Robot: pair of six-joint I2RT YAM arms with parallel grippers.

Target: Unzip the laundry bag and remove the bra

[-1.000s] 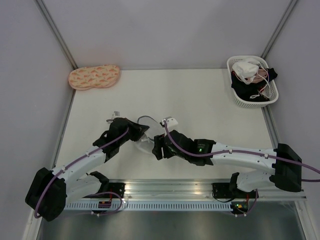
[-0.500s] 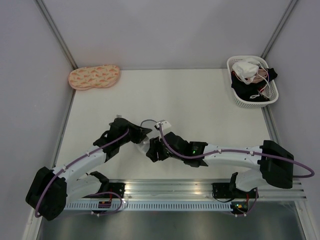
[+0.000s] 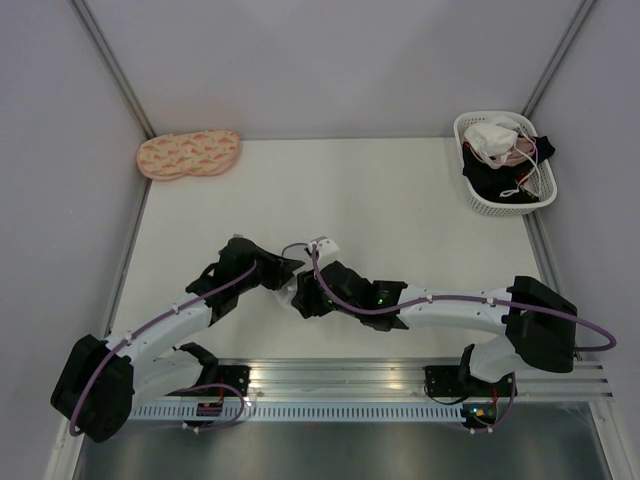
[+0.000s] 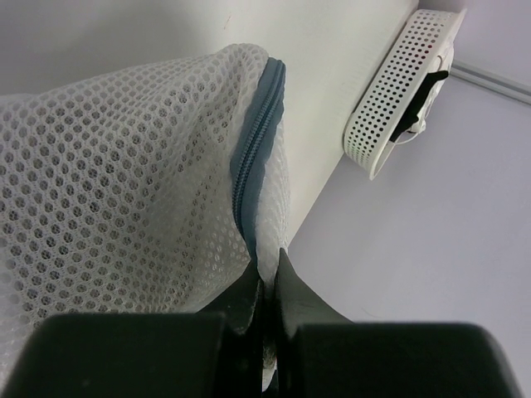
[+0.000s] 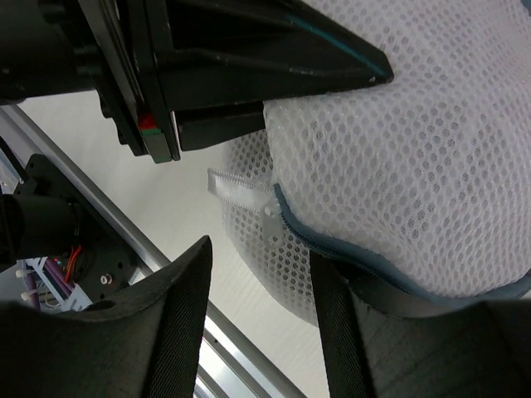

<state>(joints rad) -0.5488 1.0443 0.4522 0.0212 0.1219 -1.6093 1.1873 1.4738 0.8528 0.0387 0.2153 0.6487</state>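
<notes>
**A:** Where does the laundry bag (image 4: 124, 166) sit?

**B:** Near the front of the desk (image 3: 380, 200), between the two arms. The left gripper (image 4: 264, 286) has its jaws pinched tight on the mesh right at one end of the zipper (image 4: 253, 149).

**A:** And the zipper's line?

**B:** It runs straight away from those jaws, up over the dome.

**A:** The right gripper (image 5: 259, 249)?

**B:** Its jaws stand apart, with the bag's blue-grey edge in the gap and nothing gripped. A white ribbed tab (image 5: 238, 189), possibly the pull, lies just ahead of them, a little to the left. I judge the right arm is the one to take it.

**A:** The bra?

**B:** I can't make it out through the mesh.
</notes>
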